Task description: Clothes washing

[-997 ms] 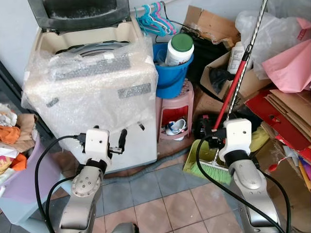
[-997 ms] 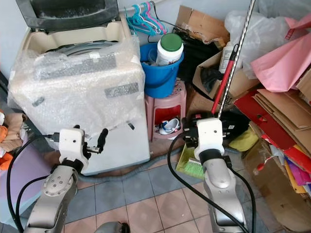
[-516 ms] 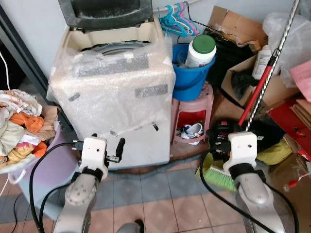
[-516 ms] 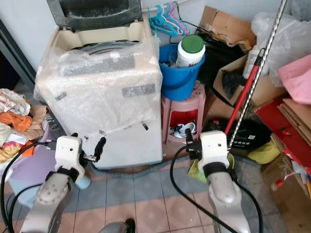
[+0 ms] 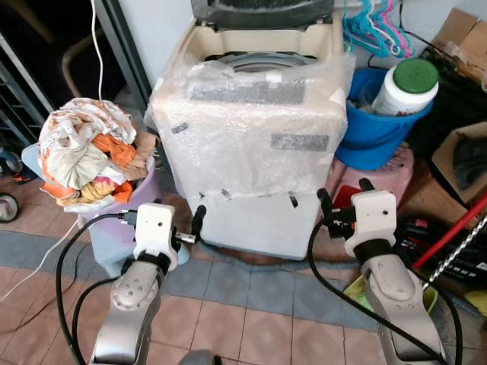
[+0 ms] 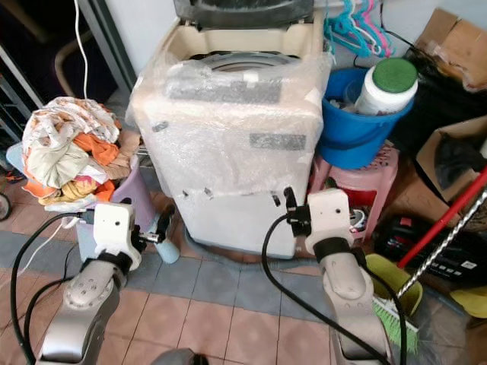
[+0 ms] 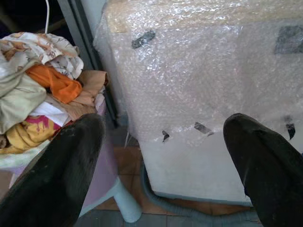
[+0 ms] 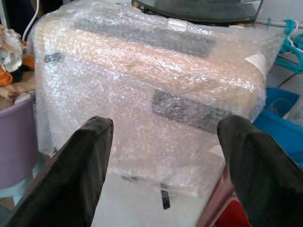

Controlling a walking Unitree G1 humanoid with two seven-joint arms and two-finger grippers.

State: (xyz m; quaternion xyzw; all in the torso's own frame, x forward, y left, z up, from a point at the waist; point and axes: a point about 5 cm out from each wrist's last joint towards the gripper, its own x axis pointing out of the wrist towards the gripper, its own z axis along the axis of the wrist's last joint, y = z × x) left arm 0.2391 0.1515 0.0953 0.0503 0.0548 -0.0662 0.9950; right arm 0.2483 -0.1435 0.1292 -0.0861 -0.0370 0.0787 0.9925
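Note:
A top-loading washing machine (image 5: 255, 129) wrapped in bubble wrap stands straight ahead, its dark lid (image 5: 262, 11) raised and the drum opening showing. To its left, a pile of orange, white and patterned clothes (image 5: 87, 152) heaps out of a purple basket (image 5: 114, 228). My left gripper (image 5: 192, 226) is open and empty, low between the basket and the washer's front. My right gripper (image 5: 344, 196) is open and empty by the washer's lower right corner. In the left wrist view the fingers (image 7: 61, 175) frame the washer's corner and the clothes (image 7: 33, 94).
A blue bucket (image 5: 377, 133) holding a white jar with a green lid (image 5: 407, 84) sits on a pink stool (image 5: 396, 171) right of the washer. Hangers (image 5: 373, 30), cardboard boxes (image 5: 460, 152) and a red broom handle (image 5: 449, 236) crowd the right. A dark doorway opens at far left.
The whole view has swung left: the washer now sits centred, the clothes basket has come fully into view, and the clutter has slid off right. Both grippers keep their open pose.

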